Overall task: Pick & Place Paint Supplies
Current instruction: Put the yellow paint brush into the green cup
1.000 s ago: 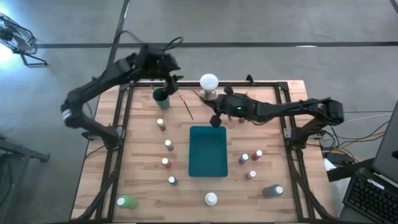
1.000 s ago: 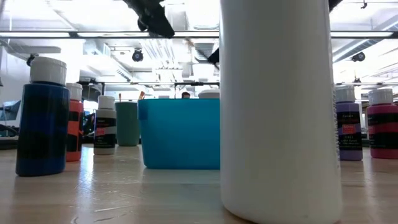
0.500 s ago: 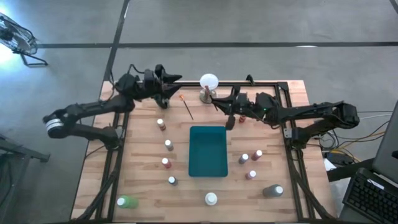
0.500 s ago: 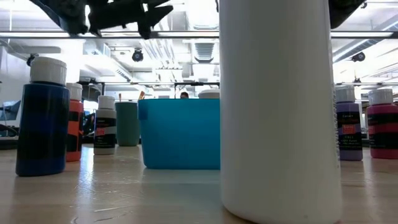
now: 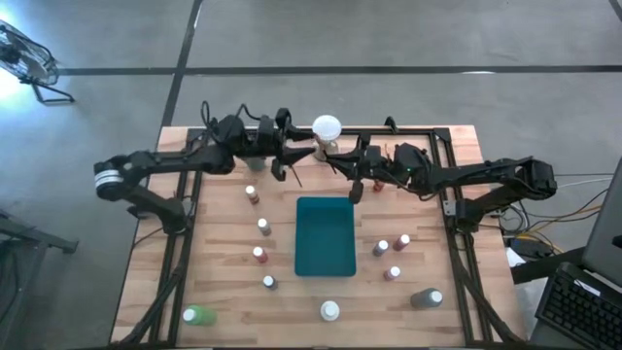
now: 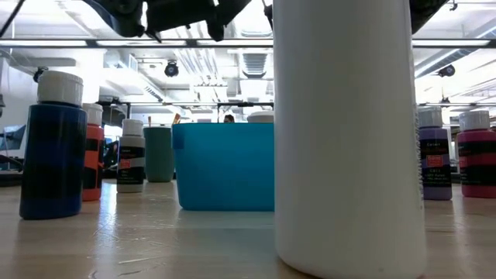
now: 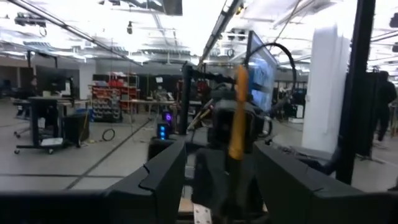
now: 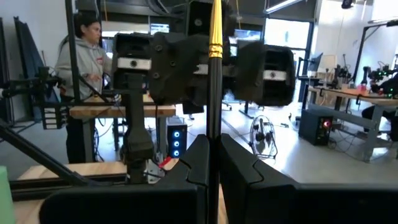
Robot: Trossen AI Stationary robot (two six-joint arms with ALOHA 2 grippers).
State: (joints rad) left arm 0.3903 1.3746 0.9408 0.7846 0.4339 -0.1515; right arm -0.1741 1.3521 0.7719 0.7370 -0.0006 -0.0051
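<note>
Above the slatted wooden table [image 5: 224, 243], the right gripper [image 8: 210, 163] clamps a thin gold-ferruled brush [image 8: 214, 37] upright near the far edge; the left gripper [image 7: 214, 180], jaws apart, faces it; the high view shows smooth white-capped bottles [image 5: 264, 255] flanking the teal tray [image 5: 325, 236]

From table height, the big white bottle [image 6: 349, 132] fills your middle, top cut off, hiding part of the teal tray [image 6: 223, 166] behind it. Both arms are only dark scraps there. In the right wrist view, the brush [image 8: 214, 93] runs out of frame. Overhead, that brush is thin but visible.
</note>
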